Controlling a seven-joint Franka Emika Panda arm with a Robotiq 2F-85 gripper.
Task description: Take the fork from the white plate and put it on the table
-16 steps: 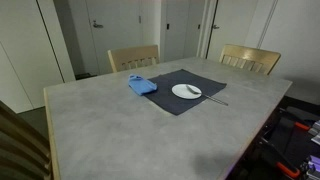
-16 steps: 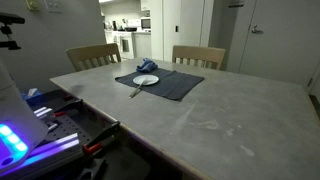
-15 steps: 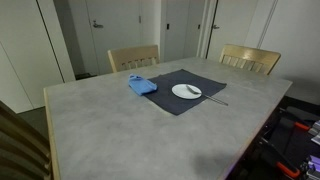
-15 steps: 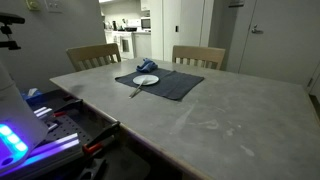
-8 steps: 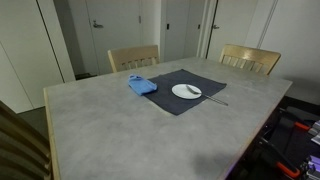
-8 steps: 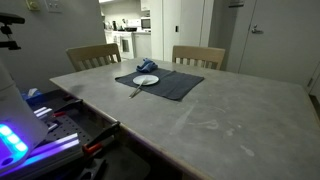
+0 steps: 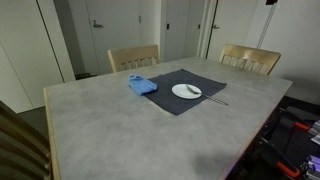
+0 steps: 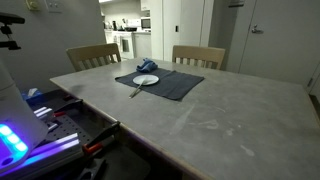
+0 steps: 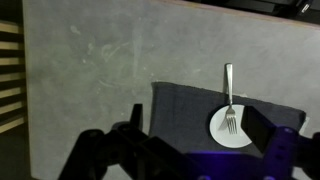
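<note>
the fork [image 9: 229,95] is lying with its tines on the white plate [image 9: 218,132] and its handle reaching out over the dark placemat [image 9: 180,105]. in the wrist view it is showing between the jaws, well apart from them. the jaws are standing wide, gripping nothing. a blue cloth [image 7: 141,85] is lying at the edge of the placemat, past the plate from the jaws, all on the grey surface [image 7: 100,120].
</note>
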